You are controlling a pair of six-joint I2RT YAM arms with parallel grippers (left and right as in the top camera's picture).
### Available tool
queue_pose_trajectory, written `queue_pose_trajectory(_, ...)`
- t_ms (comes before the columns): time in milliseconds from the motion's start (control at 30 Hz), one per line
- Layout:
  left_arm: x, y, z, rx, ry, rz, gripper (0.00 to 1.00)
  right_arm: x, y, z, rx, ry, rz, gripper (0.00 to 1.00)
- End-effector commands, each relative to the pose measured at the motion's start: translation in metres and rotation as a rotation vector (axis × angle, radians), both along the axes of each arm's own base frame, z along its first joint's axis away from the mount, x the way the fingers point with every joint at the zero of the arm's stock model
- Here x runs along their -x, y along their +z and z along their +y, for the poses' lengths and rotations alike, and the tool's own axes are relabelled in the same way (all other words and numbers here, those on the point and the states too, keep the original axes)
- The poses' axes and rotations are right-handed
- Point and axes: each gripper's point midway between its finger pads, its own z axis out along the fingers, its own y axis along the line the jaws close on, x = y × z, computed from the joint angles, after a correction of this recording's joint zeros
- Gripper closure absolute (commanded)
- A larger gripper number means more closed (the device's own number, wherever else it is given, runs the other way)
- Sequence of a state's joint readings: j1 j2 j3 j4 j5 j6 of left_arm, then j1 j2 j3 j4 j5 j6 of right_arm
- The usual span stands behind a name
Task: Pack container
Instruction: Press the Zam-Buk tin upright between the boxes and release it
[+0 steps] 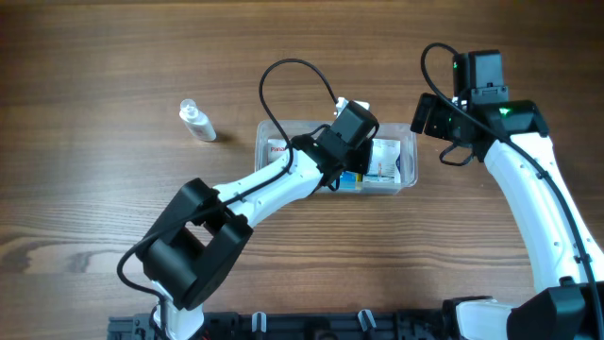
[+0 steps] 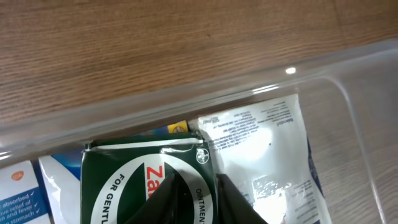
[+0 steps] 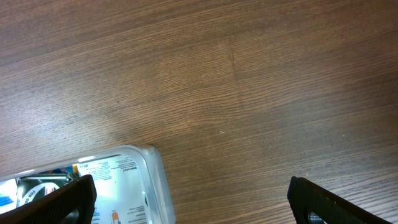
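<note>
The left gripper (image 2: 196,194) is reaching into the clear container (image 1: 411,162) lying at the middle of the wooden table (image 1: 94,217), its dark fingers slightly apart over a green ointment box (image 2: 140,177) beside a white printed packet (image 2: 261,146). The right gripper (image 3: 189,186) is hovering with its fingers spread wide, just beyond the container's right corner (image 3: 158,180). A small clear bottle (image 1: 197,121) is lying at the upper left.

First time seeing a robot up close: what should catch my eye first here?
The left gripper reaches into the clear container at mid-table, its jaws almost together over a green box. The right gripper hangs open beside the container's right end, and a small bottle sits alone on the left.
</note>
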State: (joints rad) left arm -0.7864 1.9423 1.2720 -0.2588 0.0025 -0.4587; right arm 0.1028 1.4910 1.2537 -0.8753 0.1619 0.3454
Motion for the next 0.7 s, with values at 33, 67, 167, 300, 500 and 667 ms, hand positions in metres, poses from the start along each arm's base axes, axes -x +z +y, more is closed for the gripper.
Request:
queue_pose_trajectory(33, 0.000, 0.042, 0.000, 0.062, 0.002, -0.063, 0.76, -0.003, 0.000, -0.004, 0.015, -0.007, -0.002, 0.00)
queue_pose_trajectory(67, 0.000, 0.058, 0.000, 0.083, 0.005, -0.089, 0.75, -0.003, 0.000, -0.004, 0.015, -0.007, -0.002, 0.00)
queue_pose_trajectory(167, 0.000, 0.086, 0.009, 0.093, 0.028, -0.135, 0.69, -0.003, 0.000, -0.004, 0.015, -0.007, -0.002, 0.00)
queue_pose_trajectory(300, 0.005, 0.078, 0.035, -0.021, 0.080, -0.118, 0.66, -0.003, 0.000, -0.004, 0.015, -0.007, -0.002, 0.00)
queue_pose_trajectory(500, 0.023, 0.028, 0.057, -0.183, 0.078, 0.015, 0.64, -0.003, 0.000, -0.004, 0.015, -0.007, -0.002, 0.00)
queue_pose_trajectory(667, 0.028, 0.002, 0.062, -0.232, 0.090, 0.075, 0.64, -0.003, 0.000, -0.004, 0.015, -0.007, -0.002, 0.00)
